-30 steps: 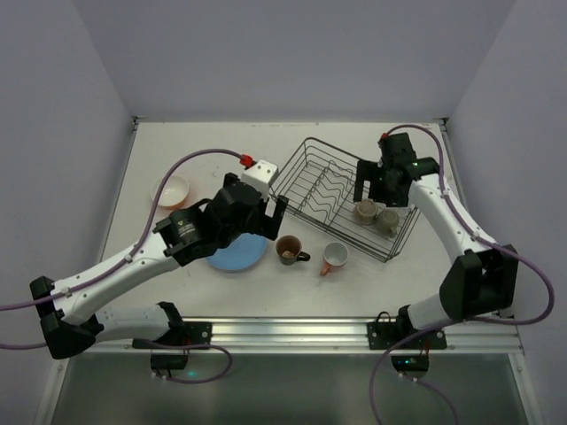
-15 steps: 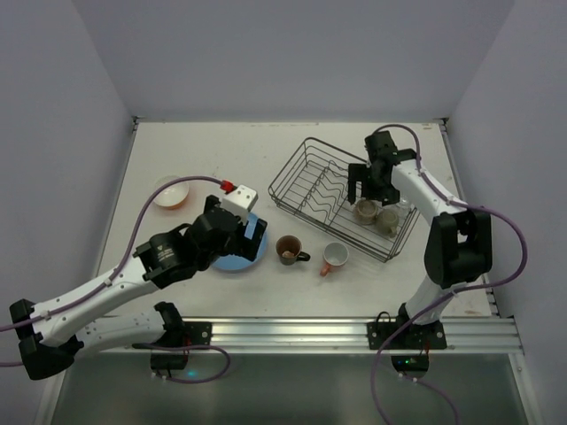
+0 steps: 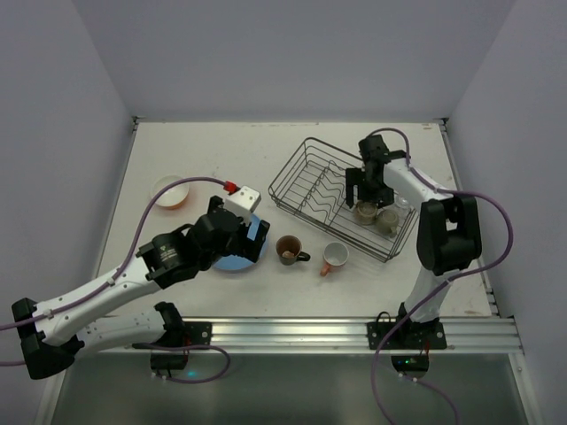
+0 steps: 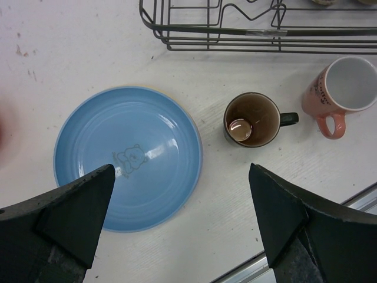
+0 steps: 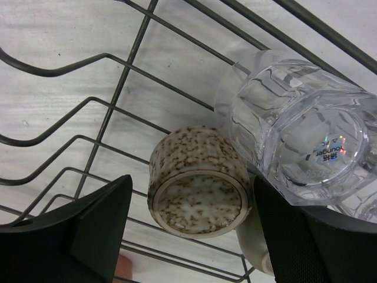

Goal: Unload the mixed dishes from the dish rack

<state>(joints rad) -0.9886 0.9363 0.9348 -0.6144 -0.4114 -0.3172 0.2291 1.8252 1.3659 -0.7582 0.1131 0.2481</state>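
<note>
- Step in hand, as we judge it: lifting the speckled cup (image 5: 197, 188) out of the dish rack (image 3: 319, 181). The cup rests base up and slightly tilted on the wires at the near right end of the rack.
- The right gripper (image 5: 193, 197) hangs over the cup with its jaws apart, one finger on each side. Neither finger touches the cup, and nothing is held.
- A clear glass (image 5: 300, 130) touches one side of the cup and crowds the finger on that side. We should lower that finger into the seam between cup and glass, or first shift toward the free side. Otherwise the glass may be shoved or clamped along with the cup.
- We centre the cup between the fingers before closing and descend far enough to grip its wall, not just the base rim. The glazed surface will probably slip in a shallow pinch.
- We stop the descent before the fingertips catch on the wires beneath.
- We lift straight up until the cup clears the rack's rim. We then carry it to the bare tabletop (image 3: 204, 150), away from the brown mug (image 4: 253, 119) and the pink mug (image 4: 344, 88).
- The left gripper (image 4: 181, 177) hovers wide open and empty over the light blue plate (image 4: 126, 156), which lies on the tabletop left of the rack. It is best kept out of the right arm's path.
</note>
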